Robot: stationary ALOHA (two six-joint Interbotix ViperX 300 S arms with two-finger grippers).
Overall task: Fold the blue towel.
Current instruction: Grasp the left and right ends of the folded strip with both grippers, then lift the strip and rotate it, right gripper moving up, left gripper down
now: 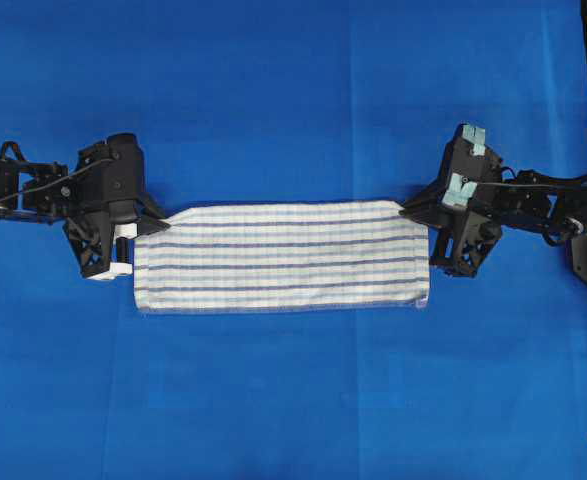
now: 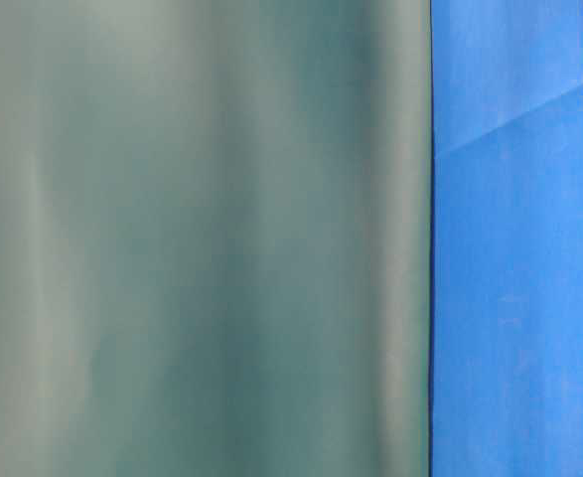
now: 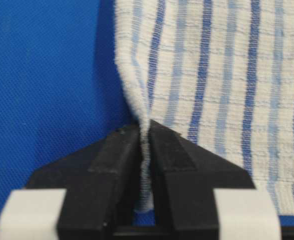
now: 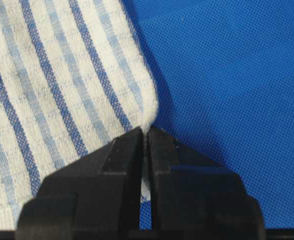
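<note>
White blue-striped towel (image 1: 281, 258), lying as a long band mid-table on the blue cover (image 1: 273, 400), far corners pinched in the closed jaws of the left gripper (image 3: 144, 131) and right gripper (image 4: 145, 134) (seemingly to keep the edge taut for folding).

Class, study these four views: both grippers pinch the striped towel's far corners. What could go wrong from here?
1. The left gripper and right gripper each hold only a thin corner of the white woven blue-striped towel; it may slip out.
2. Uneven pulling could skew the fold.
3. The towel might drag the bright-blue table covering.
</note>
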